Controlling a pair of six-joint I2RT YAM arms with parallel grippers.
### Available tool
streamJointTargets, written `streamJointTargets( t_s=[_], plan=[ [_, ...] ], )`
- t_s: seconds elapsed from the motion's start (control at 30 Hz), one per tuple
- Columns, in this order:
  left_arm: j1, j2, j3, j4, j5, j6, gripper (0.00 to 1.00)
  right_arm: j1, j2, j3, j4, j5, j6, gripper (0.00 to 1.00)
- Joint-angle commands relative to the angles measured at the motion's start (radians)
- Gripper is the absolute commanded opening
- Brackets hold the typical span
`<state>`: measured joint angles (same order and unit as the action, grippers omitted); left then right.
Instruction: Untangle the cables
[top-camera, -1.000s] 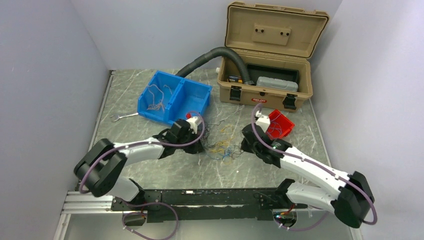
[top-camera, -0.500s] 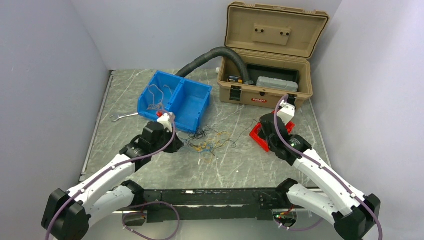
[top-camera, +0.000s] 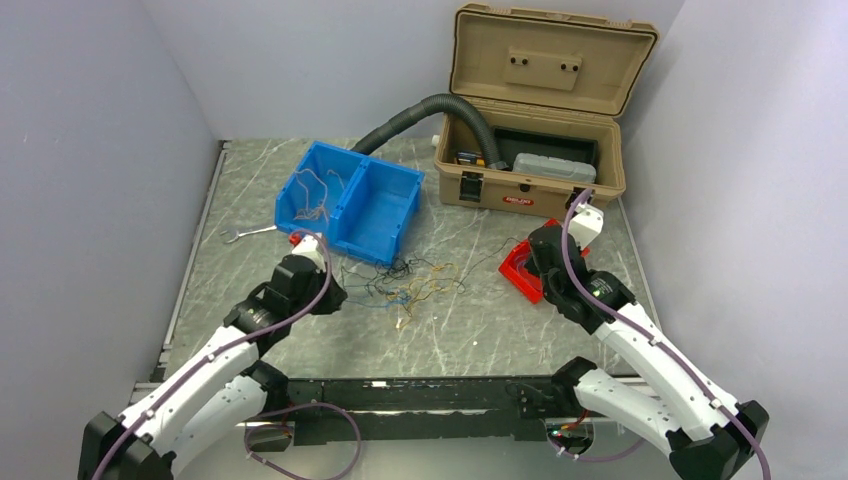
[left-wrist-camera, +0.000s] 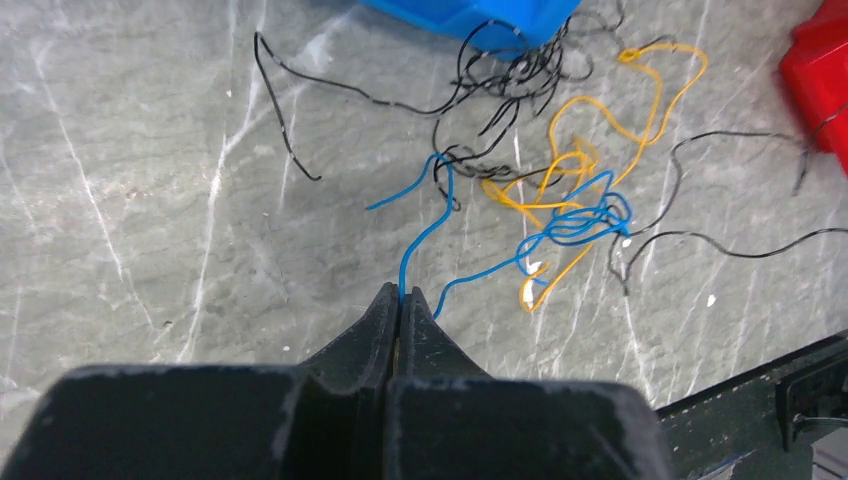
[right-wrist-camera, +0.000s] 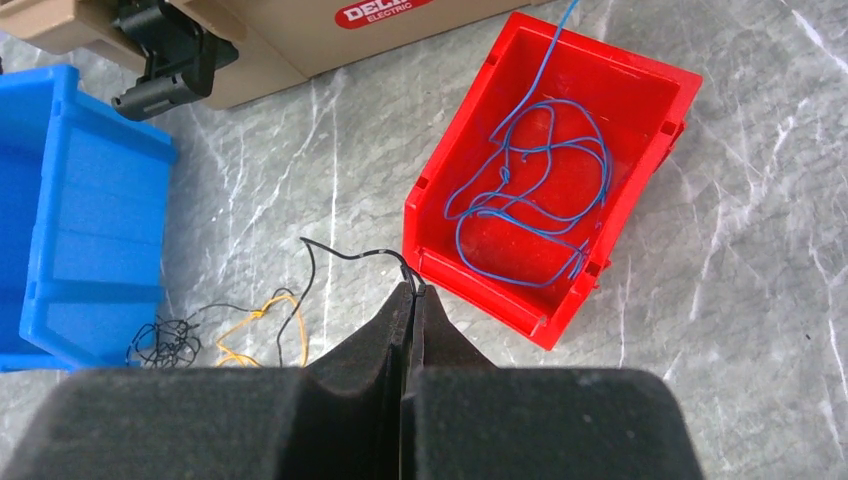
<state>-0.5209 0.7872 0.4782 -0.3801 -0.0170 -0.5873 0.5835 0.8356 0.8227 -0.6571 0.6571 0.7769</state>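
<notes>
- Blue wire (left-wrist-camera: 425, 225) is clamped in the left gripper (left-wrist-camera: 400, 300), at 9 o'clock of the cables (top-camera: 405, 285) mid-table.
- Black wire (right-wrist-camera: 345, 255) is pinched by the right gripper (right-wrist-camera: 408, 295) at 3 o'clock.
- Both grippers have drawn apart, so the cables now lie looser.

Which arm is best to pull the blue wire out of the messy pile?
Left, probably. The left tool pinches the blue wire leading into the tangle; the right tool pinches a black wire beside the red bin.
</notes>
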Motion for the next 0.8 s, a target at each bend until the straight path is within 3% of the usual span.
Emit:
streamJointTargets(
  t_s=[0.0,0.27,0.47,0.53,0.6,0.67,0.77],
  plan=[
    [0.012,-0.106,-0.025,0.034,-0.026,-0.014,0.00,-0.004,-0.003,0.018,-0.018,-0.027,-0.006,0.00],
    [0.012,-0.086,-0.060,0.162,0.161,0.051,0.00,0.050,0.047,-0.211,0.351,-0.713,-0.151,0.03],
    [0.013,-0.021,-0.042,0.171,0.176,0.075,0.00,0.283,0.198,-0.173,0.499,-0.807,-0.176,0.01],
    [0.013,-0.011,-0.039,0.175,0.181,0.074,0.00,0.336,0.245,-0.137,0.521,-0.821,-0.204,0.08],
    [0.012,-0.009,-0.033,0.170,0.178,0.077,0.00,0.353,0.267,-0.110,0.507,-0.787,-0.223,0.33],
    [0.013,-0.008,-0.027,0.156,0.172,0.088,0.00,0.353,0.266,-0.098,0.495,-0.740,-0.235,0.51],
    [0.012,-0.009,-0.016,0.132,0.156,0.098,0.00,0.354,0.277,-0.086,0.480,-0.686,-0.240,0.69]
  ],
)
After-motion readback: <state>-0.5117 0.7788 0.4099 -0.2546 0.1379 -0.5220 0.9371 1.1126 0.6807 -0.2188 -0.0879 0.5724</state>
